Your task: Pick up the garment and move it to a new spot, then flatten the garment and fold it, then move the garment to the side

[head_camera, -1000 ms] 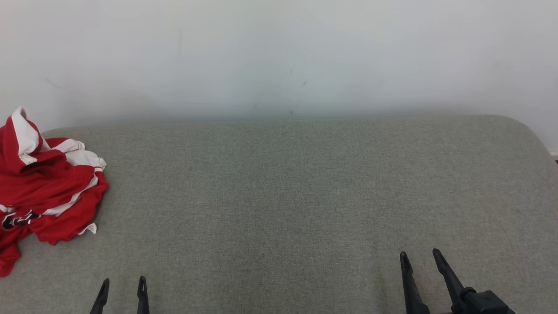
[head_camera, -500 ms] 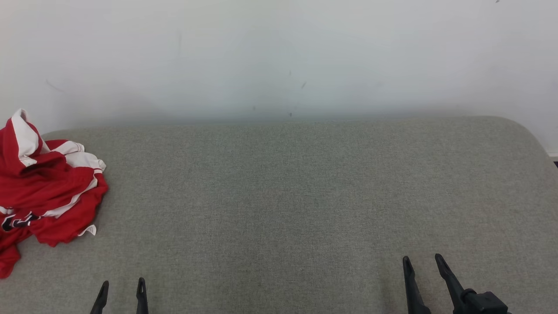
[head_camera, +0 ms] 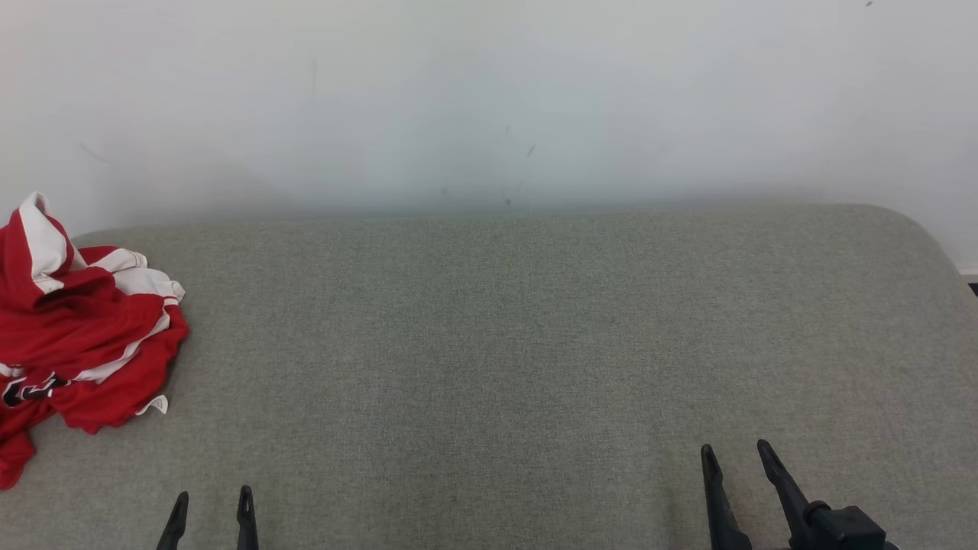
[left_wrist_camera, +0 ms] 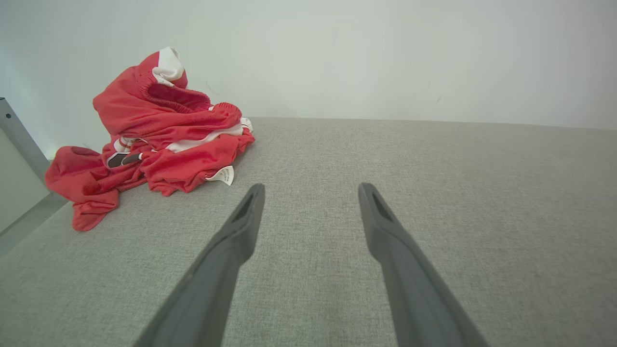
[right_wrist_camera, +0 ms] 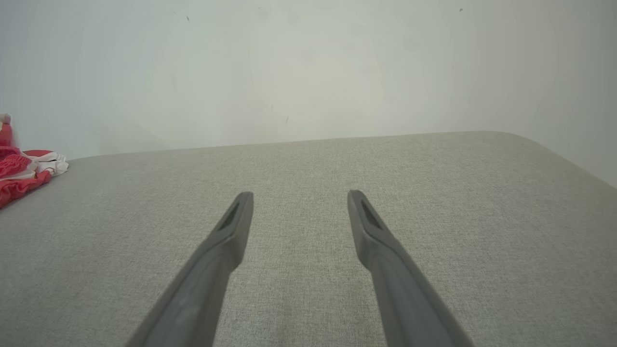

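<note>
Your left gripper (head_camera: 213,496): fingers spread | your right gripper (head_camera: 735,449): fingers spread | garment (head_camera: 80,336): lies crumpled at the grey cushion (head_camera: 489,344)'s left end, perhaps overhanging its edge, apart from both.

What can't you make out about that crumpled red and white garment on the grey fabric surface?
Head view: the crumpled red and white garment runs past the left edge, so its extent is hidden.
Head view: its black lettering is buried in folds, unreadable.
Left wrist view: the small white tag has print too small to read.
Right wrist view: the left edge cuts off most of it.
</note>
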Robot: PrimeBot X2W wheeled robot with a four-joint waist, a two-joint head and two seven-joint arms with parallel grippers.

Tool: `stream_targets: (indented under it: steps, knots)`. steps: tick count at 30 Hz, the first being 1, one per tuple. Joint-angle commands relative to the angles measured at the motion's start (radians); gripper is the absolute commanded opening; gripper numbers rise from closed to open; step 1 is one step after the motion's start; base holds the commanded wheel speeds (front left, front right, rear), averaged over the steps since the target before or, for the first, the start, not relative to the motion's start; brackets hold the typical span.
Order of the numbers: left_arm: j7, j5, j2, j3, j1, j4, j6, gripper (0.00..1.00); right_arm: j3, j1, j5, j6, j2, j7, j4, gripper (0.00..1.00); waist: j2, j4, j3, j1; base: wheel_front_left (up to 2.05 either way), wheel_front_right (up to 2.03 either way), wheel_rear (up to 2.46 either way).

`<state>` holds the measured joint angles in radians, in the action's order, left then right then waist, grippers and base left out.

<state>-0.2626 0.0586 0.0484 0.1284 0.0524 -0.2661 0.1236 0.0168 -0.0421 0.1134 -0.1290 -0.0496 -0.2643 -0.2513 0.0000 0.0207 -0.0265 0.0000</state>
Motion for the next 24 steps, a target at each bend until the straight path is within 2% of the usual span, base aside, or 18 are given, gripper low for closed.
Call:
stream_targets:
  steps: [1,24]
  knots:
    - [-0.003,0.006,0.003,-0.001,0.006,0.005,-0.001,1.0,0.003,0.003,0.005,-0.003,-0.001,-0.001,0.002,1.0,0.0,0.0,0.0,0.0,0.0,0.0,0.0]
    - [-0.003,0.013,0.004,-0.001,0.008,0.003,-0.011,1.0,0.009,-0.001,0.02,-0.003,-0.001,-0.001,-0.007,1.0,0.0,0.021,-0.006,0.0,0.0,0.0,0.0]
